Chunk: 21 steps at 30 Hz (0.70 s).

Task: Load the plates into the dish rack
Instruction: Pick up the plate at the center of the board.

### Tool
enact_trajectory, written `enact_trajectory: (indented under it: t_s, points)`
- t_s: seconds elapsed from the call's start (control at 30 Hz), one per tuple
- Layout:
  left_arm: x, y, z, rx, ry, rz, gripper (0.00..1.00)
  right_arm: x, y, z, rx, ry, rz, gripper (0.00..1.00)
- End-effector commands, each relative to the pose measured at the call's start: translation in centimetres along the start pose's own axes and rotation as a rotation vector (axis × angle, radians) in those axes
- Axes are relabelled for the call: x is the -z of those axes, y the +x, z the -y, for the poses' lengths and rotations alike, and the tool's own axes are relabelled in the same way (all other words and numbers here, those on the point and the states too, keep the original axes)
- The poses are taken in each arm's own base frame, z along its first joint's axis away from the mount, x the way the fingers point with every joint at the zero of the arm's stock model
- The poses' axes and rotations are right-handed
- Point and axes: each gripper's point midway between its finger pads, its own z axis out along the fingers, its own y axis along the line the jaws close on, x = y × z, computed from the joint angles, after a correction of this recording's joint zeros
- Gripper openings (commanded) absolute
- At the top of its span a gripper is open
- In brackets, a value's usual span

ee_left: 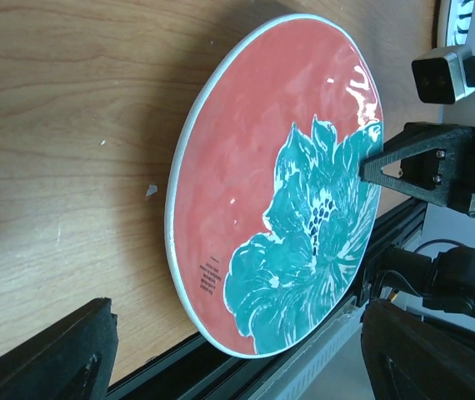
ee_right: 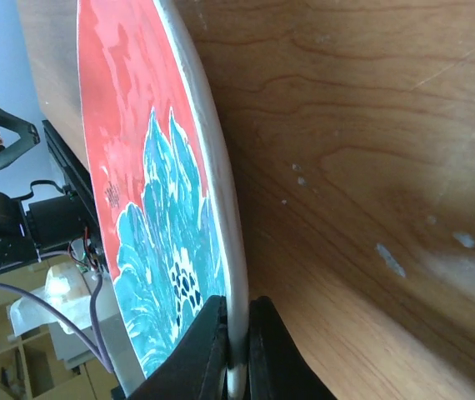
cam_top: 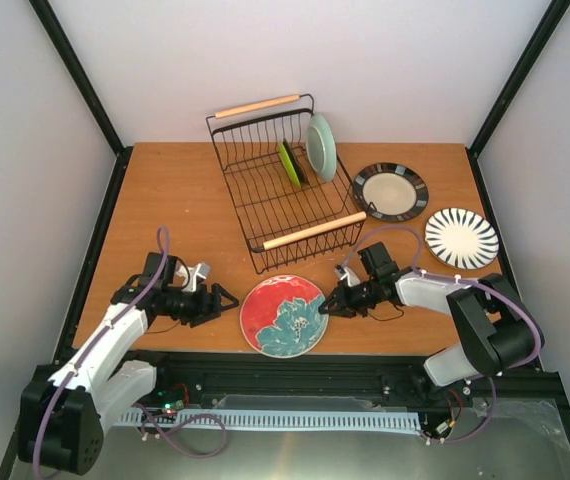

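Right tool (cam_top: 327, 309) pinching rim, glossy round red plate (cam_top: 283, 316), wooden table (cam_top: 165, 200)

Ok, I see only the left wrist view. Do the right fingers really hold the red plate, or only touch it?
Observer: They hold it. In the right wrist view the right fingers pinch the rim of the red plate, one on each face.
Operator: How many plates stand in the dish rack?
Observer: Two: the lime green plate and the mint green plate, on edge at its far right side.
Operator: And which lie flat on the table?
Observer: The black-rimmed cream plate and the striped white plate, right of the rack.
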Motion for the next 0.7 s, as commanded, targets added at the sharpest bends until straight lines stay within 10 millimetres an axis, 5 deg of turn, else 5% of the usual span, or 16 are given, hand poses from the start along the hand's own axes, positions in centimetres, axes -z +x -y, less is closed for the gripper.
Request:
enact_trajectory:
  t_s: [0.0, 0.67]
  points:
    - [0.0, -0.1, 0.3, 0.027, 0.018, 0.014, 0.81, -0.3, -0.2, -1.5, -0.014, -0.045, -0.031, 0.03]
    - [-0.1, 0.0, -0.2, 0.055, -0.001, 0.029, 0.79, 0.8, -0.9, -5.6, 0.029, -0.178, -0.036, 0.03]
